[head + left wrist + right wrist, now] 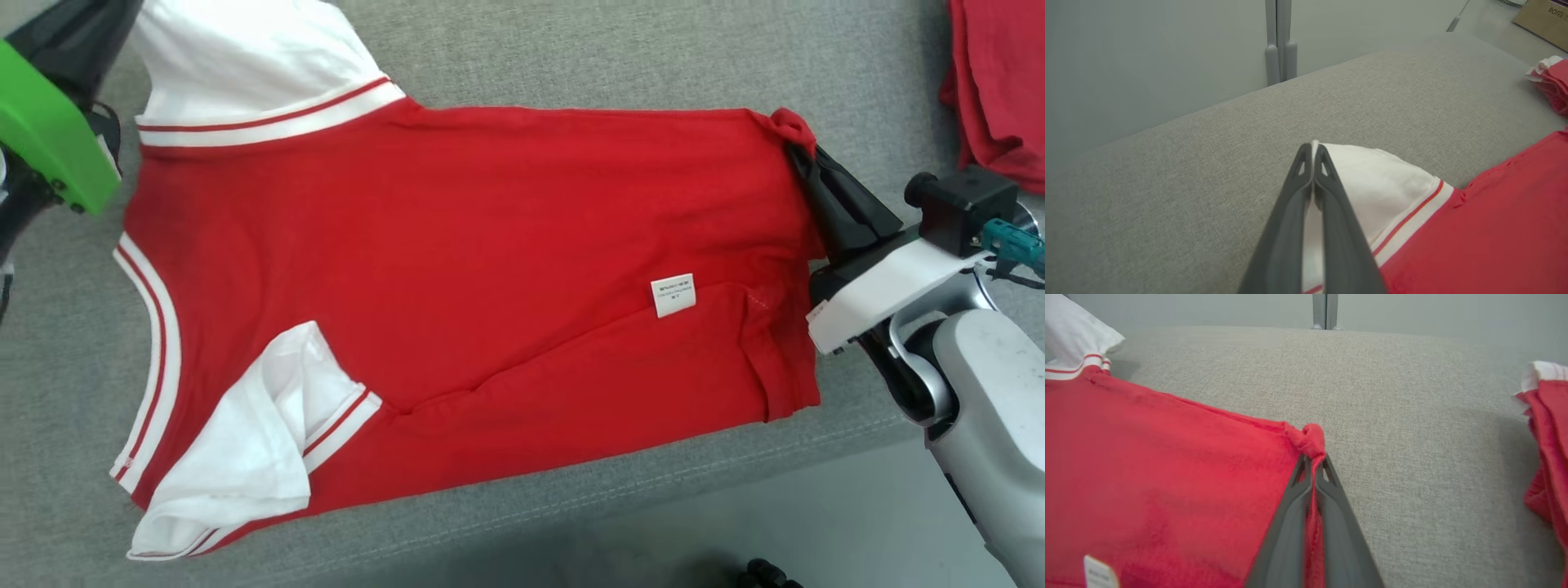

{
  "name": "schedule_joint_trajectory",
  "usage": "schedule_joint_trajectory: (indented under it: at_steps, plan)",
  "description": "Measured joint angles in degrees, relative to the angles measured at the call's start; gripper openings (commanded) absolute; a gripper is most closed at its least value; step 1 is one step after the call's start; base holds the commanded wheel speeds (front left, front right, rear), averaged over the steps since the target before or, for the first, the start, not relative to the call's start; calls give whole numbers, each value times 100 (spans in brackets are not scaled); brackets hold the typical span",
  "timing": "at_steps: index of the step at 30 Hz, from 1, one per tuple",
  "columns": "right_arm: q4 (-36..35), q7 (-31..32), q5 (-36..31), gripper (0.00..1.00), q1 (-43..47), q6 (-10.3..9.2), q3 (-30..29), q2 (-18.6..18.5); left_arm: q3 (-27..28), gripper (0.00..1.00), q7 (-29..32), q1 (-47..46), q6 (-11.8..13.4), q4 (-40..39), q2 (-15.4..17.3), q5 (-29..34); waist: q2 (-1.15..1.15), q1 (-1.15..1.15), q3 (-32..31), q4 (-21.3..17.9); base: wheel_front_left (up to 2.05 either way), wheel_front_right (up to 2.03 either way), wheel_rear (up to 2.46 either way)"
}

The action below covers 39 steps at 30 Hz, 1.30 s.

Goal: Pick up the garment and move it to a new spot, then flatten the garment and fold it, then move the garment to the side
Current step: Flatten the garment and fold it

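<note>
The red shirt (457,245) looked soft and floppy. The left hand (1313,152) pinched its white sleeve (1376,179); the right hand (1314,462) pinched a red corner (1311,440).

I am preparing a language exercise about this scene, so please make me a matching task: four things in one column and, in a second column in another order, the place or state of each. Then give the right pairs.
Things
1. left gripper
2. right gripper
3. label
4. second red garment

Places or states
A. lies apart from the shirt, on the robot's right, on the grey surface
B. shut on a red corner of the shirt
C. shut on a white sleeve
D. white, on the shirt's red cloth

Pairs: 1-C, 2-B, 3-D, 4-A
</note>
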Motion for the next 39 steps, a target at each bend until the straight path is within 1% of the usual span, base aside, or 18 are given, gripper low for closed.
schedule_joint_trajectory:
  at_steps: [2,5,10,15,16,17,18,19,20,21,22,24,26,28,31,34,39]
  plan:
    - [30,-54,-41,0,92,0,-67,-68,11,0,-229,242,138,-408,135,-13,0,0,-75,113,0,0,0]
    - [30,-62,-65,0,269,0,-92,-179,3,0,-560,637,469,-1095,367,52,0,0,-182,280,0,0,0]
    - [-86,-55,-67,0,520,0,-176,-299,14,0,-1089,1282,1240,-2336,779,154,0,0,-373,531,0,0,0]
    - [-289,-56,-178,0,839,-1,-234,-421,83,0,-1333,2020,1967,-3446,1029,165,0,0,-572,728,0,0,0]
    - [-289,-56,-178,0,839,-1,-234,-421,83,0,-1333,2020,1967,-3446,1029,165,0,0,-572,728,0,0,0]
    - [-334,-40,-318,0,981,0,-269,-481,134,0,-1381,2320,2208,-3773,1058,164,0,0,-648,797,0,0,0]
    - [-353,-41,-325,0,1056,0,-300,-494,159,0,-1386,2481,2314,-3884,1054,154,0,0,-685,828,0,0,0]
    - [-378,-37,-322,0,1128,0,-313,-497,160,0,-1388,2636,2480,-3963,1058,187,0,-1,-722,858,0,0,0]
    - [-378,-37,-322,0,1128,0,-313,-497,160,0,-1388,2636,2480,-3963,1058,187,0,-1,-722,858,0,0,0]
    - [-401,12,-313,0,1202,0,-313,-506,158,0,-1389,2787,2631,-4008,1070,256,0,0,-758,888,0,0,0]
    - [-432,21,-315,0,1268,0,-309,-523,208,0,-1399,2965,2724,-4069,1047,237,0,-1,-789,917,0,0,0]
    - [-491,54,-314,0,1357,0,-314,-536,446,0,-1414,3349,2876,-4210,801,157,0,-1,-854,962,0,0,0]
    - [-510,74,-314,0,1460,0,-348,-566,659,0,-1423,3748,2969,-4229,626,159,0,-1,-914,1001,0,0,0]
    - [-513,112,-313,0,1563,0,-356,-571,825,0,-1423,4163,2998,-4220,443,189,0,-1,-971,1034,0,0,0]
    - [-503,167,-294,0,1709,0,-327,-604,1031,0,-1423,4707,2913,-4140,152,210,0,-1,-1053,1087,0,0,0]
    - [-480,186,-277,0,1822,0,-350,-635,1252,0,-1424,5159,2832,-3963,-47,218,0,-1,-1132,1136,0,0,0]
    - [-387,264,-168,0,2051,0,-420,-602,1408,0,-1424,5601,2543,-3620,-331,216,0,-1,-1242,1213,0,0,0]
